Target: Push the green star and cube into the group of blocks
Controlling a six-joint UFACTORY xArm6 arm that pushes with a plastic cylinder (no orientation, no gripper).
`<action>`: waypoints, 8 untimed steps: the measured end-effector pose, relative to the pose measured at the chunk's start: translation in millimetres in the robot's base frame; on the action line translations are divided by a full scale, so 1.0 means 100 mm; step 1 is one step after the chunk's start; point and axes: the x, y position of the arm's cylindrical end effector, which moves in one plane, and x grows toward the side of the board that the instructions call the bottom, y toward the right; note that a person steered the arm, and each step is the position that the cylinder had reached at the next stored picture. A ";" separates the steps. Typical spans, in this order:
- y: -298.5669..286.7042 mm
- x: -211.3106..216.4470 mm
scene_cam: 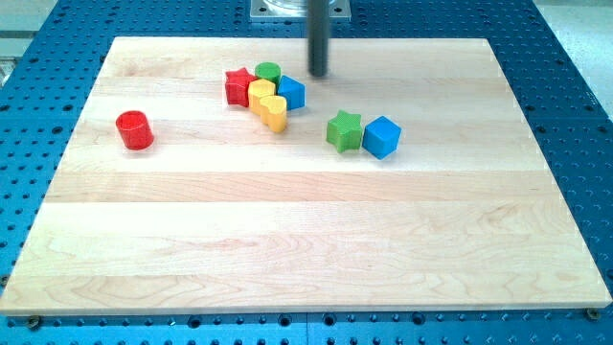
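A green star (344, 130) lies right of the board's middle, touching a blue cube (381, 136) on its right. A group of blocks sits up and to the left of them: a red star (238, 85), a green cylinder (268, 72), a yellow block (261, 93), a yellow heart-like block (274, 112) and a blue block (291, 93). My tip (318, 74) is near the view's top, just right of the group and above-left of the green star, touching neither.
A red cylinder (134, 129) stands alone at the board's left. The wooden board (306, 240) lies on a blue perforated table (575, 115). The arm's base mount (302, 10) is at the view's top.
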 end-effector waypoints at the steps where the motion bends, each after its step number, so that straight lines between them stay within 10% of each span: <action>1: 0.75 0.55; 2: 0.64 1.58; 3: 0.13 1.71; 8: -0.30 1.19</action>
